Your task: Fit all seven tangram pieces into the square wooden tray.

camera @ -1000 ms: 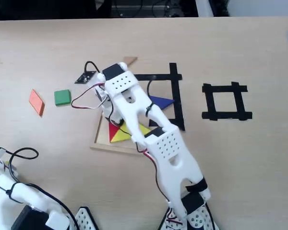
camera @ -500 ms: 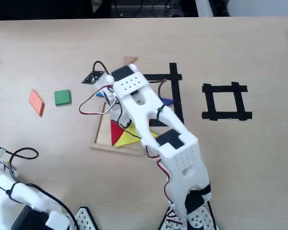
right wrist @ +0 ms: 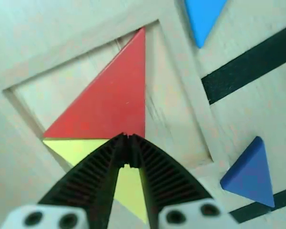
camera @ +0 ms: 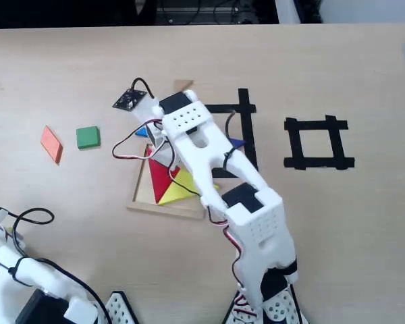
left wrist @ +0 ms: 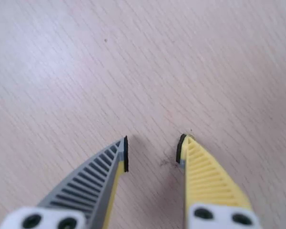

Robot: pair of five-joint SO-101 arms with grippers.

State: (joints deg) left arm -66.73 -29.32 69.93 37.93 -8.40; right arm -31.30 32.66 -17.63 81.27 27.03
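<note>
The light wooden table point(camera: 337, 74) carries the tray point(camera: 143, 194), a green square point(camera: 88, 137), an orange parallelogram point(camera: 51, 144) and black tape squares point(camera: 318, 143).

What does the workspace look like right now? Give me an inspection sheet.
Surface: light wooden table, black tape marks.
Job's things: red triangle and yellow triangle in the tray; light blue triangle, dark blue triangle, green square, orange parallelogram, tan piece outside.
Clutter: nothing seen.
Grippers: right hand shut, nothing in it, over the tray; left hand open over bare table.
Cables: wires along the right arm; black loop by the left arm.
Surroundings: dark space beyond the table's far edge.
</note>
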